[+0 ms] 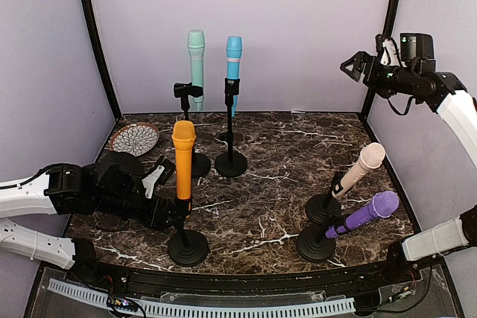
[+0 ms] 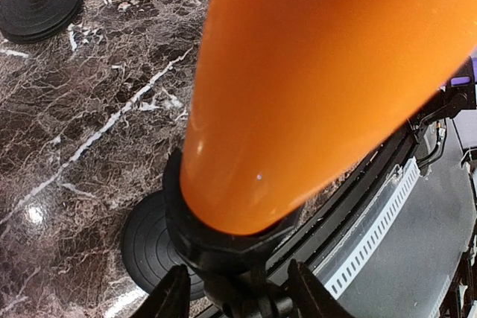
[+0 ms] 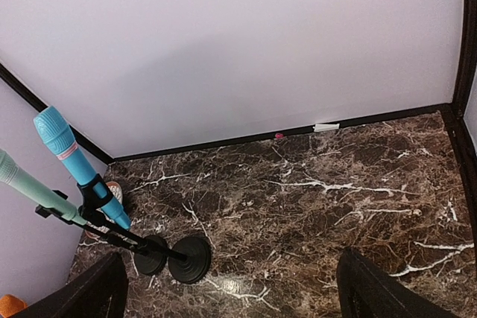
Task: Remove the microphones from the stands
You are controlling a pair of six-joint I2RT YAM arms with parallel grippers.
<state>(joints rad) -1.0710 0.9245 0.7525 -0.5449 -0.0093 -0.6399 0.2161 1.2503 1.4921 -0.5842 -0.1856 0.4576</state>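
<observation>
Take the orange microphone (image 1: 183,158) as the marker: it stands upright in the clip of its stand (image 1: 187,248), at the front left of the marbled worktop (image 1: 276,154). Left of it and further back lies a patterned plate (image 1: 134,138). The left arm (image 1: 89,188) reaches in low from the left, and the left jaws sit at the stem just under the microphone's handle. From above that meeting is a dark tangle. The left wrist camera shows it close: the orange body (image 2: 320,87) fills the picture, its foot seated in the black clip (image 2: 223,247), with a finger (image 2: 173,296) on either side and the jaws partway closed. Whether they press on it I cannot tell. Behind the orange microphone stand a mint microphone (image 1: 195,65) and a blue microphone (image 1: 233,61), each upright. Well to its right, a beige microphone (image 1: 361,167) and a purple microphone (image 1: 369,214) lean on their stands. Farthest right, high above the worktop, hang the right jaws, spread wide with nothing between them. The right wrist camera, its fingers (image 3: 97,288) far apart, looks down on the mint and blue pair.
</observation>
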